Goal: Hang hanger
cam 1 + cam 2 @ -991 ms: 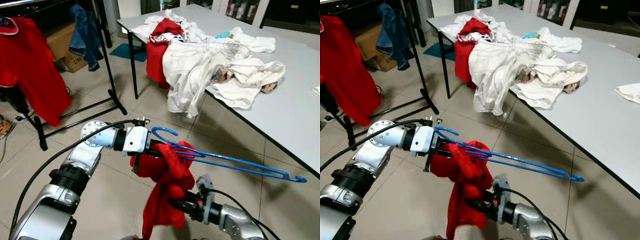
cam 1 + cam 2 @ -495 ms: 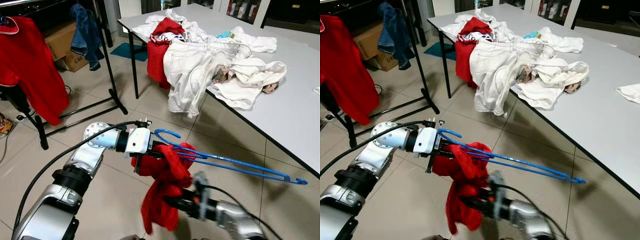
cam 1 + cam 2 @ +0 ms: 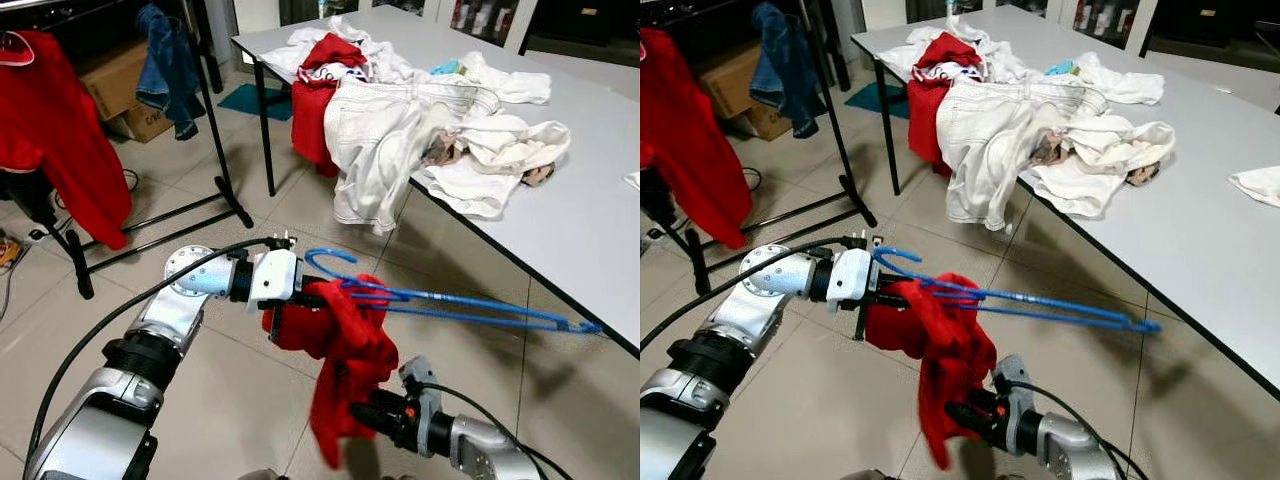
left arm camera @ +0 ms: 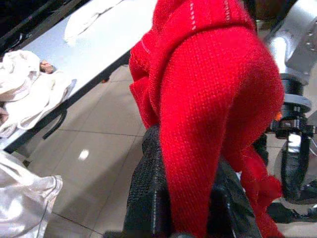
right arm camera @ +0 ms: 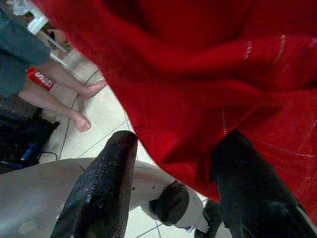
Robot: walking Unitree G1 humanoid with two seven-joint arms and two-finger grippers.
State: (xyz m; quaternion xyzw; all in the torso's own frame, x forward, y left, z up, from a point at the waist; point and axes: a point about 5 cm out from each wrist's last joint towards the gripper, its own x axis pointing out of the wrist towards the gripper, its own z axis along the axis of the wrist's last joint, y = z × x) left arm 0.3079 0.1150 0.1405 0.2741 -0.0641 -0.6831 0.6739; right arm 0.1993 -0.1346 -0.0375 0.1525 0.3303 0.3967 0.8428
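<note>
A blue wire hanger [image 3: 470, 305] lies roughly level over the tiled floor, its hook [image 3: 325, 262] near my left gripper [image 3: 298, 296]. A red knit sweater [image 3: 345, 345] is bunched over the hanger's hook end and hangs down. My left gripper is shut on the hanger through the red knit; in the left wrist view the knit [image 4: 208, 109] runs between the black fingers [image 4: 148, 193]. My right gripper [image 3: 368, 415] is lower, at the sweater's hanging end. Its fingers [image 5: 101, 188] stand wide apart with red cloth [image 5: 198, 99] draped between them.
A grey table [image 3: 590, 220] on the right carries a heap of white and red clothes [image 3: 420, 120]. A black clothes rack [image 3: 215, 130] on the left holds a red garment [image 3: 60, 130] and denim [image 3: 170, 60]. A cardboard box [image 3: 115, 85] stands behind it. A person's bare feet [image 5: 79, 106] stand nearby.
The hanger's far end has risen, so it lies more level. The sweater's hanging end has swung to the right with the right gripper.
</note>
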